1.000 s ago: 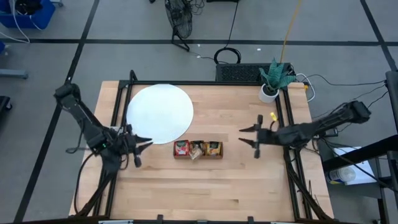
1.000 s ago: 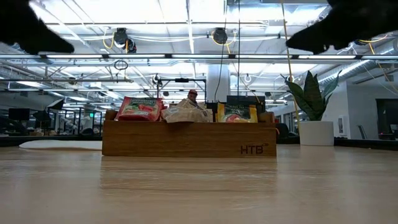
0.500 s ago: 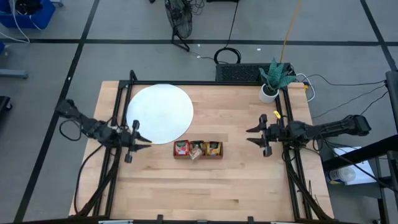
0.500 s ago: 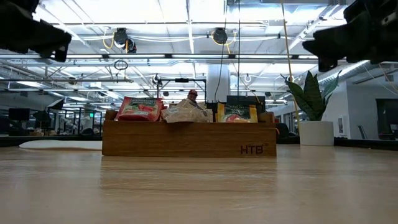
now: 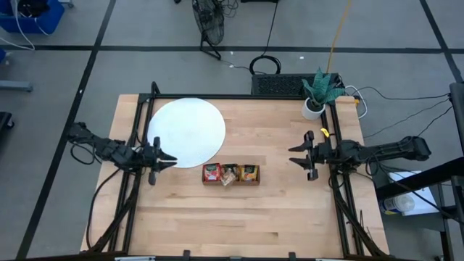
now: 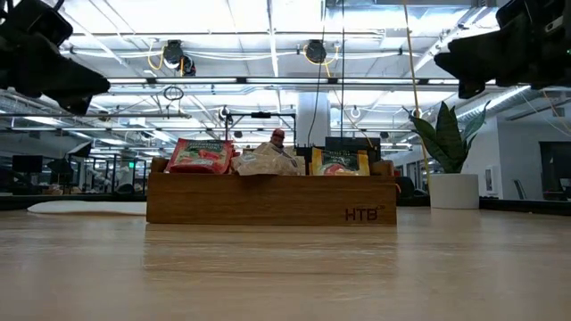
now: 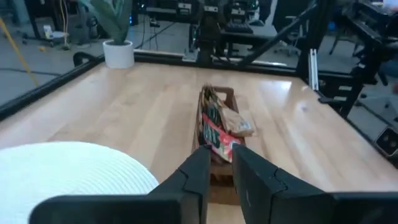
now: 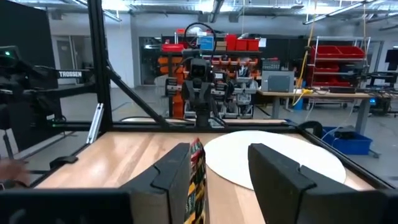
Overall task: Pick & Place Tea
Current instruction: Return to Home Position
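The tea sachets stand on edge in a long wooden tray (image 5: 230,178) at mid-table: red ones (image 5: 211,172), pale ones (image 5: 229,175) and orange-yellow ones (image 5: 249,172). A white disc (image 5: 186,133) lies flat at the far left. My left gripper (image 5: 170,161) hovers near the disc's near edge, left of the tray. Its fingers (image 7: 202,163) point level at the tray, a narrow gap between them, with nothing held. My right gripper (image 5: 293,156) hovers right of the tray with its fingers (image 8: 180,165) partly open and bare.
A potted plant (image 5: 317,94) stands at the far right corner. Black frame rails run along the table's left (image 5: 136,138) and right (image 5: 335,145) sides. Bare wood stretches along the near half of the table (image 5: 232,225).
Both arms have shifted. My left gripper has sunk and swung round until it points level at the tray. My right gripper has drawn back toward the table's right edge. Tray, sachets and disc have stayed put.
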You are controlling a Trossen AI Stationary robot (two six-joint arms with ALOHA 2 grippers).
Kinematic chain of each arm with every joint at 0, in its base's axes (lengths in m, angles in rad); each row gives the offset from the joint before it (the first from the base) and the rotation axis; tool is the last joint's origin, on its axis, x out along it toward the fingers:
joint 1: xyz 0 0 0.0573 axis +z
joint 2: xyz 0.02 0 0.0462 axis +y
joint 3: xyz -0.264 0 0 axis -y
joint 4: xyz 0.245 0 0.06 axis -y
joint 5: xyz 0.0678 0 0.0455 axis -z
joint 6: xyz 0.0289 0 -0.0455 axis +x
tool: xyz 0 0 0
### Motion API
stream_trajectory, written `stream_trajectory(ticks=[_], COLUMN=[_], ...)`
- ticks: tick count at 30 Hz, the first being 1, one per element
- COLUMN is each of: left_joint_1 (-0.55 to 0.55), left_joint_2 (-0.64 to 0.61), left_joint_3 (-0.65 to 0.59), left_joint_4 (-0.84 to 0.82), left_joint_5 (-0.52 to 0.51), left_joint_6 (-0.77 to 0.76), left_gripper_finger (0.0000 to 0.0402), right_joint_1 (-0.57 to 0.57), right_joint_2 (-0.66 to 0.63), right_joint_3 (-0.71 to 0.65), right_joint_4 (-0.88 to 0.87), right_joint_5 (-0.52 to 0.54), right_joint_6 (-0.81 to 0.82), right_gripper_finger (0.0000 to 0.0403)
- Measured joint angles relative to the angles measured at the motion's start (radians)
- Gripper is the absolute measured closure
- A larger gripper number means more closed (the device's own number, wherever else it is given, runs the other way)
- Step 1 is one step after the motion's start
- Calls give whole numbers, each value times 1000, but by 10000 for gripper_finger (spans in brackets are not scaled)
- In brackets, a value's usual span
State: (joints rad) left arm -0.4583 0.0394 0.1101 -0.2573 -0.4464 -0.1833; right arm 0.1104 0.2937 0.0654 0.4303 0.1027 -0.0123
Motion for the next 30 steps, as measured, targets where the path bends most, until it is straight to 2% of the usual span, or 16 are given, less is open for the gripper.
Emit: stream_trajectory(ticks=[30], left_joint_1=[0], left_joint_2=[13], left_joint_3=[-2], left_joint_4=[24], left_joint_5=[1], left_joint_6=[-7], left_gripper_finger=[330], right_joint_1=[0], right_joint_2=[9], right_joint_3=[-2], right_joint_4=[6], right_joint_5=[0], right_joint_6=[-2], right_gripper_finger=[250])
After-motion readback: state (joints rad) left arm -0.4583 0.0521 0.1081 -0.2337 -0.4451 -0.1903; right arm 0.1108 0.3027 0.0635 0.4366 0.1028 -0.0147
